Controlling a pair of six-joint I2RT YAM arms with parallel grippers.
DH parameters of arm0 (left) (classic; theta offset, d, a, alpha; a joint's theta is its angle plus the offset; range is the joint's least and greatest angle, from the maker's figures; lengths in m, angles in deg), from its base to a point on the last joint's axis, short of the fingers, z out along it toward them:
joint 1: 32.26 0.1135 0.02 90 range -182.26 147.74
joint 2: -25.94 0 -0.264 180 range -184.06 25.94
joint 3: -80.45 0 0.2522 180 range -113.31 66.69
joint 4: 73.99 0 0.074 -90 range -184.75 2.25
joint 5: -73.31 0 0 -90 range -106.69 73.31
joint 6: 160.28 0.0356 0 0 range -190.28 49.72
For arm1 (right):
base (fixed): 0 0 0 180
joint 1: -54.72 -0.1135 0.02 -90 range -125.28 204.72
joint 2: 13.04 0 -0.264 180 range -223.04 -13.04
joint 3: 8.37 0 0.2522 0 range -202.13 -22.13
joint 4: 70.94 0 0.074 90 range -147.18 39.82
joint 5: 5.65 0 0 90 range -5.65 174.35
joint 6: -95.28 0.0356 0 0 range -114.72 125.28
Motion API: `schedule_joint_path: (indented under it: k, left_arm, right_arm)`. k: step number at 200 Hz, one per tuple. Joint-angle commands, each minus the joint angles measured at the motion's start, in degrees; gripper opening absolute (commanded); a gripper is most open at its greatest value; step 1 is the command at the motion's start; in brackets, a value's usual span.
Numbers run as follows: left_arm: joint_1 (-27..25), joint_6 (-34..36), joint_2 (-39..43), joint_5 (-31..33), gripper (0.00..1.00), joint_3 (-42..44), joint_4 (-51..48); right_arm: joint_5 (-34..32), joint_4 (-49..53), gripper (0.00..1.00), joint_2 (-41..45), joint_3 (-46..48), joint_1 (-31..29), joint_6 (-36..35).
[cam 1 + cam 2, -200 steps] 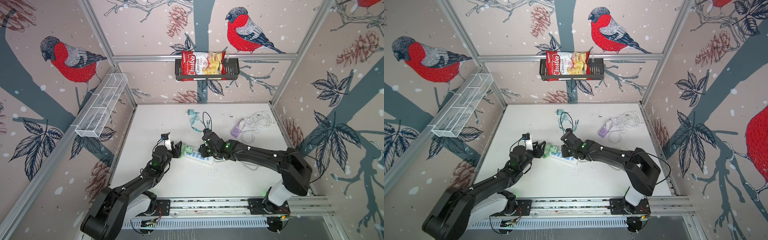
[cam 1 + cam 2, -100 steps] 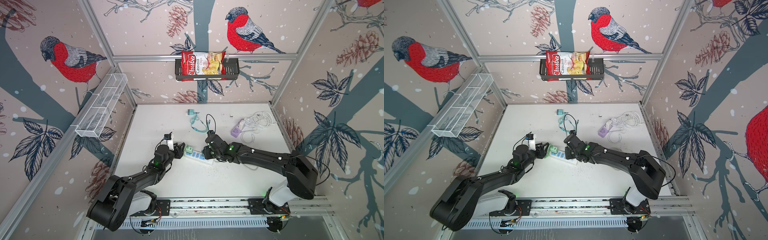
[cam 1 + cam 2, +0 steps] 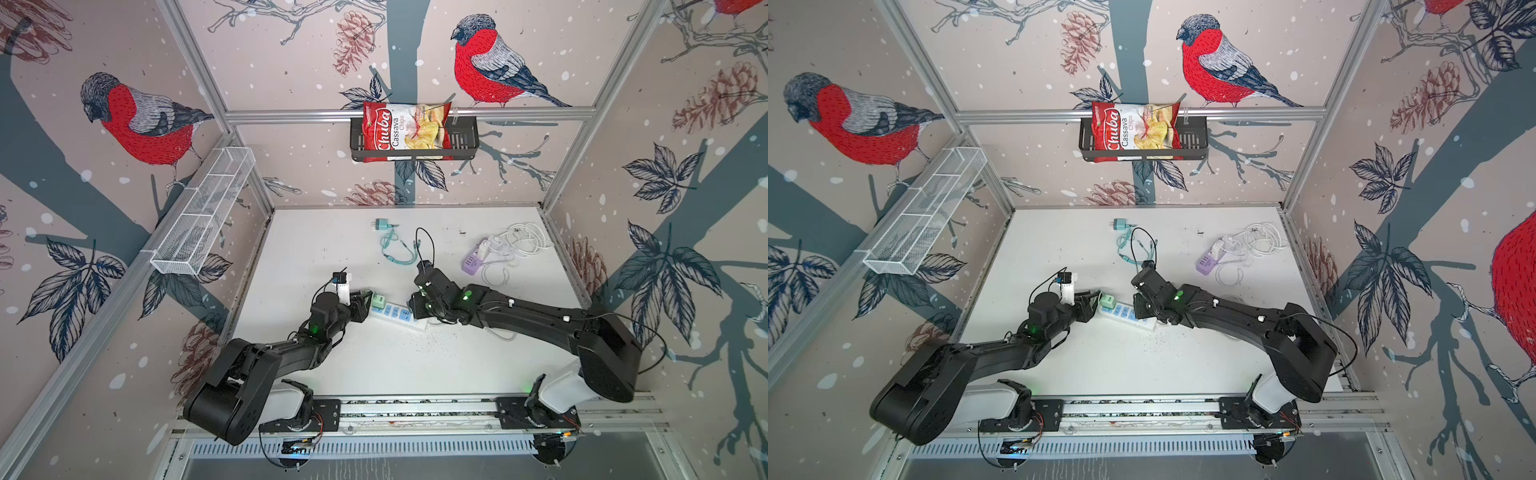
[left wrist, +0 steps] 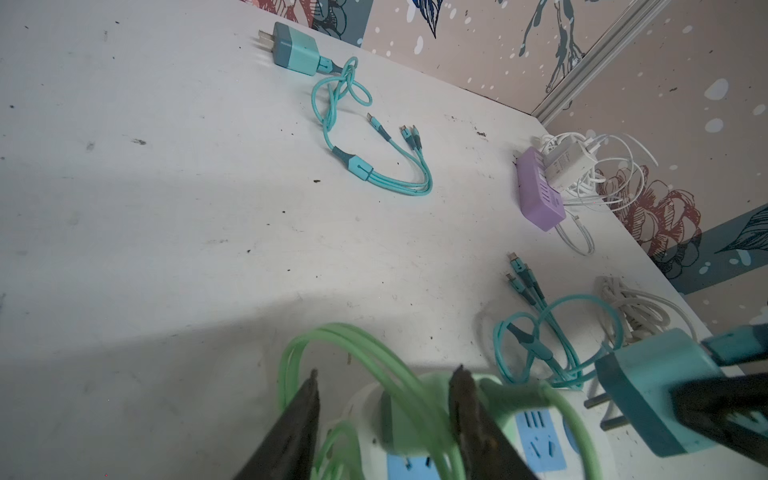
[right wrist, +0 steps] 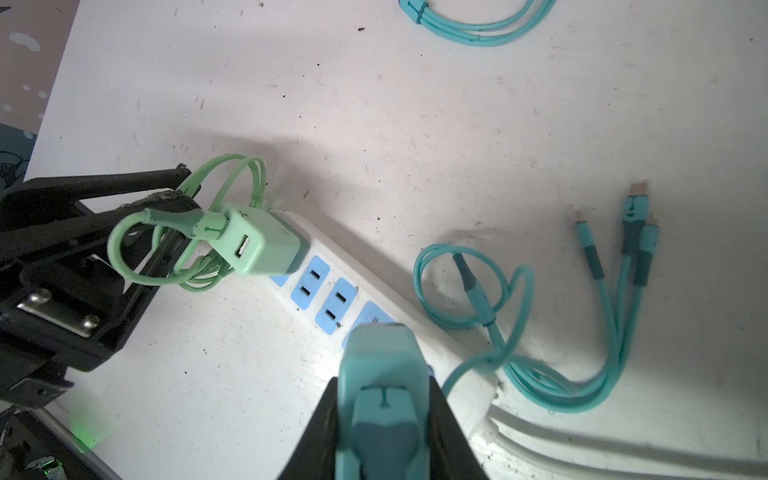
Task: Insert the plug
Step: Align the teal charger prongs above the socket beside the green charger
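Teal two-pin charger plug [image 5: 380, 353] sits clamped in the right pincer [image 5: 384, 384], just over the white blue-socketed power strip [image 5: 332, 291]. Left pincer [image 4: 386, 374] stands apart around looped green cable [image 5: 174, 218] beside a plugged-in green charger [image 5: 262, 245].

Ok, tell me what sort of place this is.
Probably a robot test cell: bird-print wall panels in a silver aluminium frame, two black robot arms on a metal base rail, and a white power strip with blue sockets on the white tabletop.
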Motion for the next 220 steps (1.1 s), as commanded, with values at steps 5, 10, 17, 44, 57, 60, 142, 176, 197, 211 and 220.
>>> schedule_joint_path:
  k: [5,10,17,44,57,60,142,176,197,211,220]
  left_arm:
    - [-0.06,-0.79,0.95,-1.29,0.49,0.79,0.82]
    - [-0.10,-1.05,1.28,-1.28,0.49,1.04,0.87]
    - [-0.32,-1.37,1.71,-1.24,0.49,1.44,0.90]
    - [-1.56,-2.39,3.63,-0.44,0.49,3.20,0.53]
    - [-2.65,-2.74,4.99,0.45,0.48,3.93,-0.21]
    - [-2.91,-2.82,5.31,0.63,0.48,4.13,-0.29]
    - [-6.76,-4.73,20.73,5.50,0.48,9.72,-9.09]
    - [-6.74,-3.18,23.85,5.84,0.48,9.93,-12.16]
    - [-6.74,-3.02,23.11,4.86,0.48,10.12,-11.50]
    - [-6.75,-3.24,22.42,4.63,0.48,10.02,-11.60]
    - [-6.74,-3.31,22.14,4.30,0.48,9.96,-11.55]
  right_arm:
    - [1.80,0.58,0.10,-0.37,-0.18,0.29,-2.20]
    - [1.83,0.77,0.10,-0.39,-0.31,0.24,-2.30]
    - [1.94,0.93,0.10,-0.61,-0.41,0.20,-2.54]
    - [2.40,0.96,0.09,-0.99,-0.63,0.21,-2.99]
    - [2.40,0.96,0.09,-0.82,-0.58,0.26,-2.98]
    - [2.32,0.96,0.09,-0.79,-0.58,0.21,-2.90]
    - [-0.72,3.49,0.10,1.45,-1.24,-3.67,1.37]
    - [-2.24,4.71,0.10,1.37,-2.05,-7.78,4.05]
    - [-2.11,3.95,0.10,1.36,-1.03,-9.09,5.78]
    - [-1.38,2.84,0.10,1.45,0.23,-9.58,6.96]
    - [-1.26,2.80,0.10,1.45,0.92,-9.89,7.49]
